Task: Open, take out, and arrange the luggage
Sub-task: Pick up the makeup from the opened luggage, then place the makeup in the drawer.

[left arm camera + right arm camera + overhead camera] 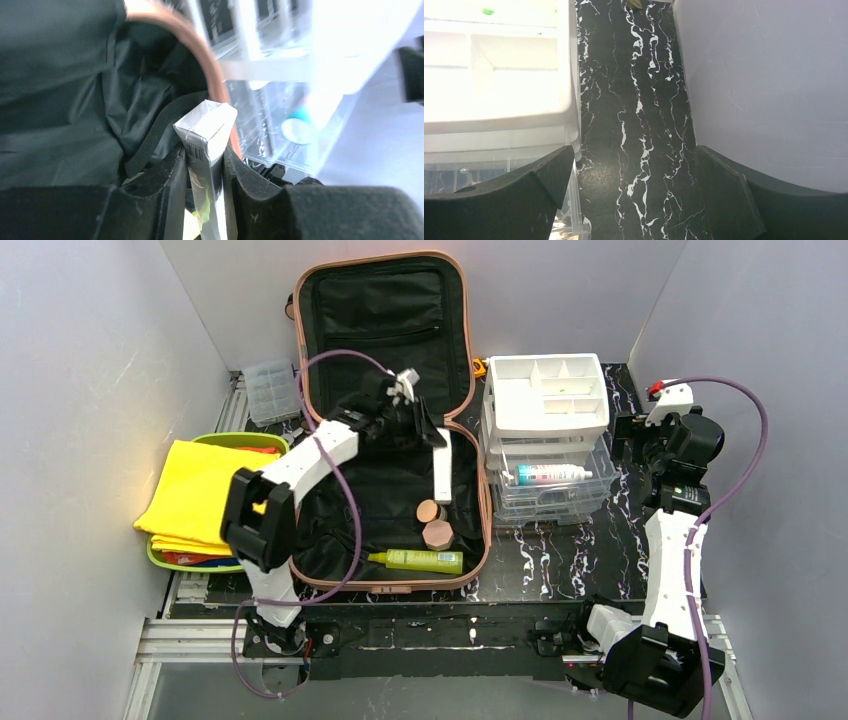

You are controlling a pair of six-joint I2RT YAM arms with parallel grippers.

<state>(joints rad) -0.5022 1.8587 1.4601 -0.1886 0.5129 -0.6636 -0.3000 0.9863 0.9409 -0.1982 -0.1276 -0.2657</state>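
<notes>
Gripping a slim white carton (210,120), barcode seen only wrist-side, is the left pincer (206,155); right pincer (634,195) gapes.

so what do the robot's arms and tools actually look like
Both match: the left arm and right arm have white links, chunky black joint housings and a looping purple cable. The left tool and right tool each have two broad matte-black fingers.

walls (80,360): plain pale grey, three sides | table (560,560): black marble-veined top | frame (180,640): aluminium rails
</notes>
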